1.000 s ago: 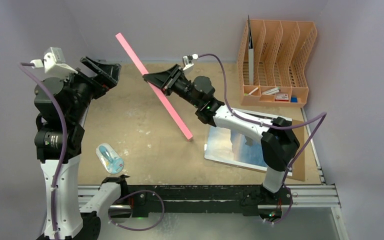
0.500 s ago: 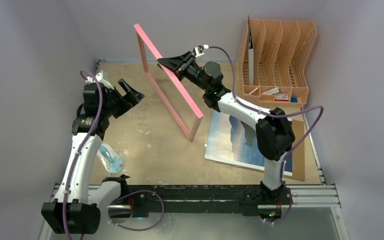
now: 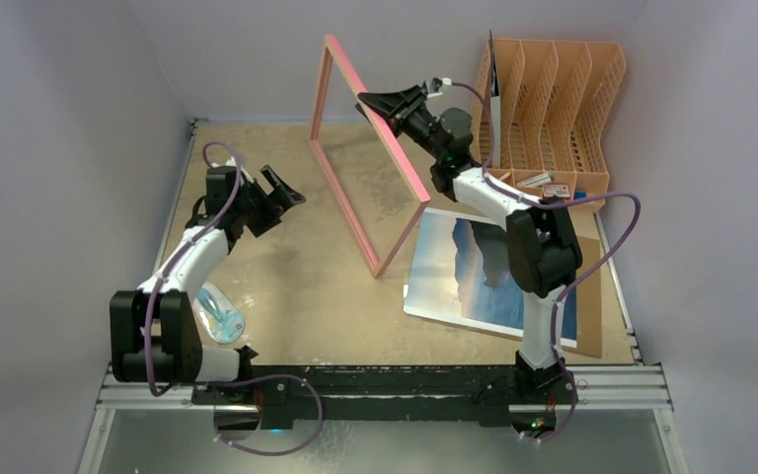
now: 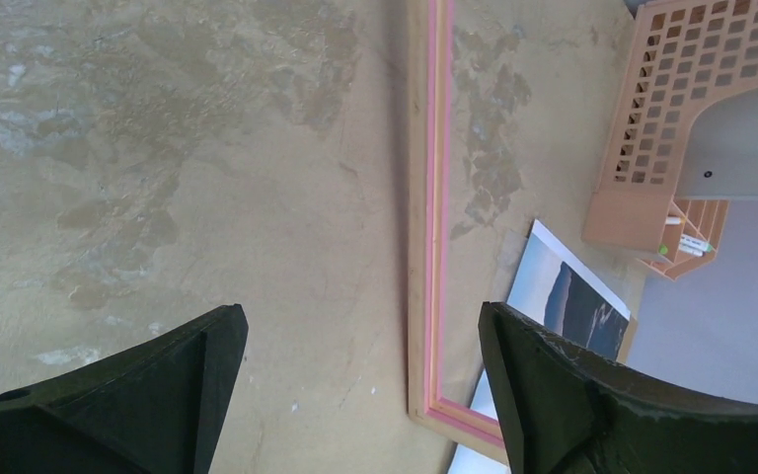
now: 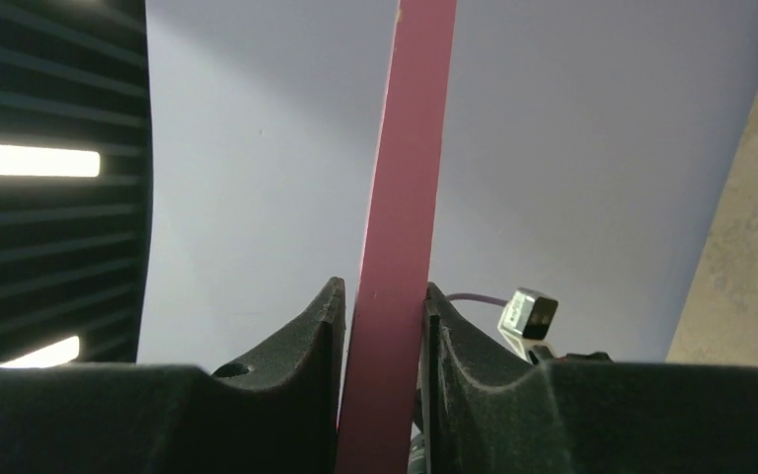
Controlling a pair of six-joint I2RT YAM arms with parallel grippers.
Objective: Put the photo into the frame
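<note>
The right gripper (image 5: 380,296) is closed on the frame (image 3: 347,212): in the right wrist view its two fingers (image 5: 301,341) are pressed against both faces of the pink rail (image 5: 400,178), with no gap seen. The grip is taken on the frame's upper rail, toward its far end. The frame is held on edge and tilted, its pane facing the left arm, and its lowest corner is down at the tabletop just beside the photo (image 3: 454,276); whether that corner touches the table cannot be told. The photo is lying face up on a brown backing sheet (image 3: 592,296) at the right of the table (image 3: 257,257), partly hidden by the right arm. An orange file rack (image 3: 553,99) is standing to the right of the gripper.

The left gripper (image 3: 281,193) is spread wide and nothing is held or touched; between its fingers (image 4: 158,385) the frame's lower rail (image 4: 434,197) is seen apart from them. A small clear-and-blue packet (image 3: 217,314) is lying near the left base.

The right arm is raised and stretched far forward. The left arm is kept low, its gripper pointed toward the frame.
</note>
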